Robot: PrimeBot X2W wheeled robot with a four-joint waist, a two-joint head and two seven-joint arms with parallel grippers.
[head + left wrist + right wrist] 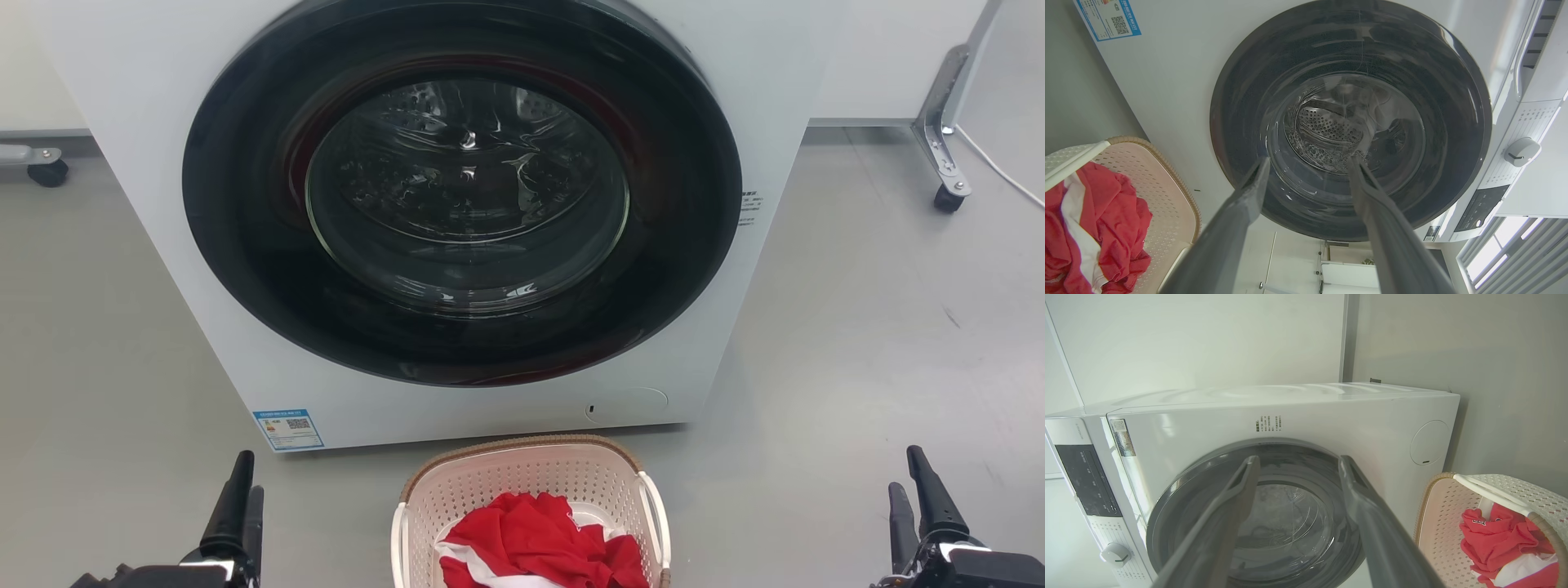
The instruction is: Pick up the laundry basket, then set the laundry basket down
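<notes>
Before washing machine (465,188), laundry basket (531,478), left gripper (249,474), right gripper (904,469) well clear either side, jaws parted.

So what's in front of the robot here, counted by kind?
Washer: 1
Basket: 1
Clothes heap, red and white: 1
Grippers: 2, left gripper and right gripper, both open
Total: 5

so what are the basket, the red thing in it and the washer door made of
Laundry basket: seemingly moulded plastic, matt cream-white, with regular holes; the brown woven-look rim is probably plastic too. Red garment: soft cloth, crumpled into folds, with white parts. Washer door: glossy clear window, glass or plastic, showing reflections and the drum behind.
</notes>
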